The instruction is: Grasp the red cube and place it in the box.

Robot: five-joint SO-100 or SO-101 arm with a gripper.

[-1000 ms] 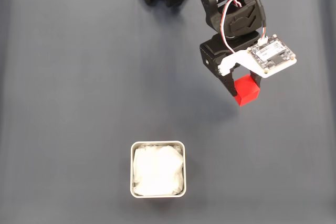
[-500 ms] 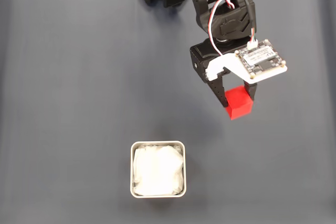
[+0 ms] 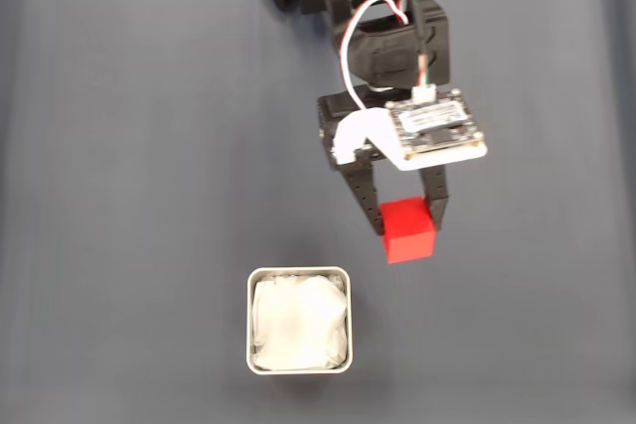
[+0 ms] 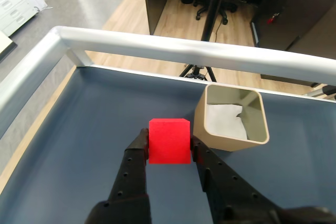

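Dark blue-grey matte covering spreads across the counter (image 3: 129, 196) in the fixed view. Left of centre and low in that view sits the box (image 3: 298, 274), a square silver tin with rounded corners, lined with crumpled white paper. To its upper right, the black arm (image 3: 383, 42) reaches down from the top edge, carrying a small circuit board (image 3: 435, 126) on a white bracket. Below the board, the gripper (image 3: 405, 229) has its jaws clenched on the red cube (image 3: 408, 229), one black finger pressed against each side, parted only as wide as the cube itself. The cube lies just beyond the box's upper right corner, outside the rim.

In the wrist view, the two black fingers (image 4: 134, 163) rise from the bottom edge and pinch the red cube (image 4: 168, 140) at centre. Right of it and farther off stands the box (image 4: 231, 137), open, with white lining inside. A silver rail (image 4: 173, 45) edges the counter behind.
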